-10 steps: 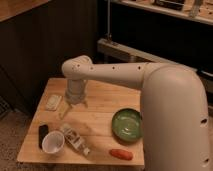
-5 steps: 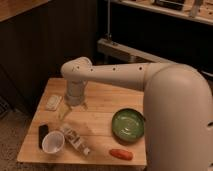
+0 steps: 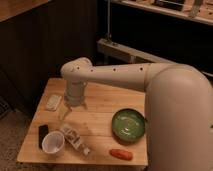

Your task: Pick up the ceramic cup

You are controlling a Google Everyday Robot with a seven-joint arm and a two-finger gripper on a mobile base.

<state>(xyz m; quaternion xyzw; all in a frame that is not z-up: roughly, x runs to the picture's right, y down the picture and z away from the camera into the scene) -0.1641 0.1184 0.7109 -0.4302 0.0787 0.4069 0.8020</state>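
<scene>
The ceramic cup [image 3: 53,142] is a small white round cup standing upright near the front left corner of the wooden table [image 3: 105,102]. My gripper [image 3: 73,110] hangs from the white arm over the left middle of the table, pointing down, behind the cup and slightly to its right. Its fingers [image 3: 63,113] are spread open with nothing between them, and it is well apart from the cup.
A wide green bowl [image 3: 128,124] sits at the right front. An orange-red item [image 3: 121,154] lies at the front edge. A black flat object [image 3: 43,135] lies left of the cup, a crumpled packet [image 3: 75,138] right of it, a pale pad [image 3: 52,102] at far left.
The gripper has moved slightly sideways over the left middle of the table. The cup and the other objects have not moved.
</scene>
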